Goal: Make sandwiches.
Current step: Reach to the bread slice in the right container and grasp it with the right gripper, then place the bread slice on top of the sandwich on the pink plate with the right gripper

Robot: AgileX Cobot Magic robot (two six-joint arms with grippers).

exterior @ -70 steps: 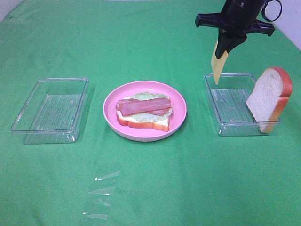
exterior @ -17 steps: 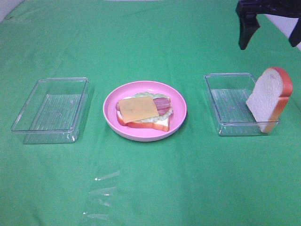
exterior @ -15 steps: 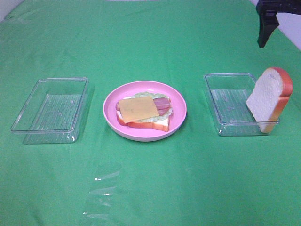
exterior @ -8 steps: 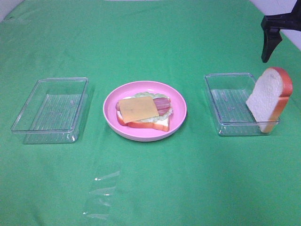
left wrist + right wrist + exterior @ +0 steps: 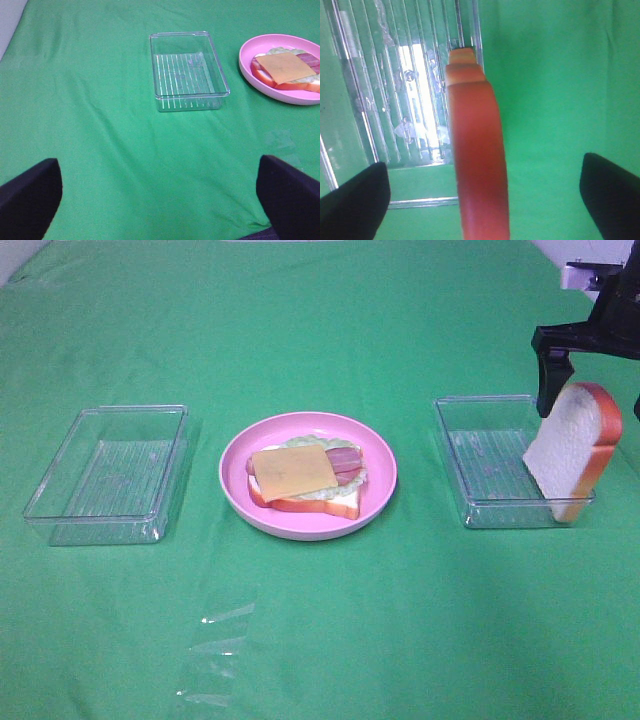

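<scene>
On the pink plate (image 5: 300, 530) lies an open stack: a bread slice, lettuce, bacon strips and a yellow cheese slice (image 5: 293, 471) on top. A second bread slice (image 5: 572, 450) leans upright against the far right wall of the right clear tray (image 5: 500, 515). My right gripper (image 5: 592, 405) stands open just above it, one finger on each side of its orange-brown crust (image 5: 477, 165), not touching. Only the left wrist view shows my left gripper (image 5: 160, 200), open over bare cloth with nothing between its fingers; the stack (image 5: 285, 67) lies beyond it.
An empty clear tray (image 5: 105, 475), also in the left wrist view (image 5: 187, 70), sits left of the plate. Green cloth covers the table. A shiny clear film patch (image 5: 215, 650) lies on the cloth near the front.
The cheese that the right gripper held earlier now lies on the stack. Over the last second the right gripper came down from the top right to straddle the leaning bread slice.
</scene>
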